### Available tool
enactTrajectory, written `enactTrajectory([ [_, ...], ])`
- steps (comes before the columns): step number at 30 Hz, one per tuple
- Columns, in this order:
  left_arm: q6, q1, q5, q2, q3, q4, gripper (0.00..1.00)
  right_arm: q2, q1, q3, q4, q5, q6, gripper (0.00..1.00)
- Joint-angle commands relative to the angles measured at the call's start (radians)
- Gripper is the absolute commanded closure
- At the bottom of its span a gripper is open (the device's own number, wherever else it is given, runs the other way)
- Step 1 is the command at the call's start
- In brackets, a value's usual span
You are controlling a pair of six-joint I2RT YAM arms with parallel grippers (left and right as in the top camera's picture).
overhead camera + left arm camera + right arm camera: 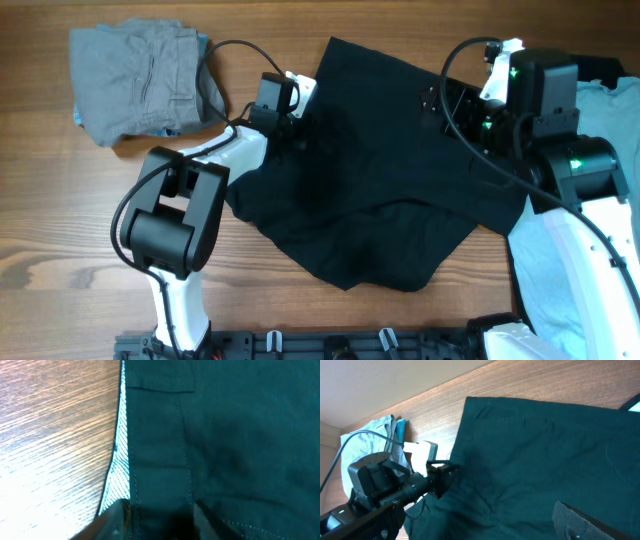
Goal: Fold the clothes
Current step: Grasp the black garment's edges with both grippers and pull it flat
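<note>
Large black shorts [380, 190] lie spread and rumpled across the middle of the table. My left gripper [290, 125] is at their left edge, closing on the waistband. In the left wrist view its fingers [161, 520] stand on either side of the dark band [155, 460] beside the pale inner lining [120, 465]. My right gripper [440, 100] hovers over the shorts' upper right part and looks open and empty. Both of its fingers show above the cloth [545, 445]. Grey shorts [140, 80] lie bunched at the far left. A pale blue T-shirt [612, 110] lies under my right arm.
Bare wooden table [60, 230] lies left of and in front of the black shorts. My left arm [180, 215] stands at the front left, and it also shows in the right wrist view [385, 490]. A black rail [340, 345] runs along the front edge.
</note>
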Motion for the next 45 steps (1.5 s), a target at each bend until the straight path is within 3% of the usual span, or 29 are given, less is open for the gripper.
enactTrajectory([
  [1,-0.015,0.019,-0.056,0.068,-0.011,-0.057,0.95,0.028,-0.002,0.008,0.0,-0.001,0.031,0.01],
  [4,-0.177,0.093,-0.292,0.072,-0.011,-0.061,0.96,0.045,-0.002,0.008,-0.013,-0.001,0.031,0.0],
  [6,-0.298,0.177,-0.361,0.071,-0.01,-0.06,0.96,0.064,-0.002,0.008,-0.033,0.0,0.03,0.01],
  [8,-0.394,0.275,-0.272,0.069,-0.01,-0.06,0.96,0.087,-0.002,0.007,-0.058,-0.001,0.03,0.01],
  [11,-0.388,0.396,0.003,0.06,-0.004,-0.058,0.96,0.141,-0.002,0.007,-0.091,0.0,0.029,0.0],
  [12,-0.377,0.41,0.059,0.054,-0.004,-0.055,0.91,0.166,-0.002,0.007,-0.095,0.0,0.029,0.01],
  [17,-0.377,0.407,0.224,0.0,-0.004,-0.051,0.48,0.291,-0.002,0.007,-0.098,0.034,0.023,0.02],
  [18,-0.377,0.402,0.251,-0.016,-0.004,-0.052,0.4,0.319,-0.003,0.007,-0.093,0.061,0.024,0.05],
  [20,-0.377,0.394,0.32,-0.05,-0.004,-0.059,0.32,0.397,-0.005,0.007,-0.055,0.158,0.025,0.27],
  [22,-0.377,0.389,0.365,-0.077,-0.004,-0.084,0.27,0.459,-0.021,0.007,0.006,0.203,0.022,0.37],
  [24,-0.377,0.385,0.406,-0.115,-0.004,-0.142,0.25,0.526,-0.042,0.007,0.078,0.208,0.023,0.68],
  [25,-0.353,0.386,0.422,-0.14,-0.004,-0.187,0.24,0.571,-0.057,0.007,0.117,0.205,0.022,0.79],
  [29,-0.216,0.388,0.434,-0.27,-0.004,-0.362,0.05,0.728,-0.098,0.007,0.191,0.171,0.014,0.95],
  [32,-0.163,0.39,0.393,-0.401,-0.004,-0.451,0.0,0.813,-0.109,0.007,0.258,0.036,-0.098,0.96],
  [35,-0.159,0.39,0.317,-0.524,-0.004,-0.51,0.0,0.869,-0.11,0.007,0.305,0.023,-0.101,0.96],
  [38,-0.159,0.39,0.21,-0.636,-0.004,-0.572,0.0,0.926,-0.126,0.007,0.352,0.225,-0.024,0.96],
  [41,-0.159,0.39,0.156,-0.686,-0.004,-0.637,0.0,0.944,-0.19,0.007,0.437,0.266,-0.031,0.96],
  [45,-0.159,0.39,0.101,-0.695,-0.005,-0.772,0.0,0.939,-0.356,0.035,0.509,0.052,-0.091,0.95],
])
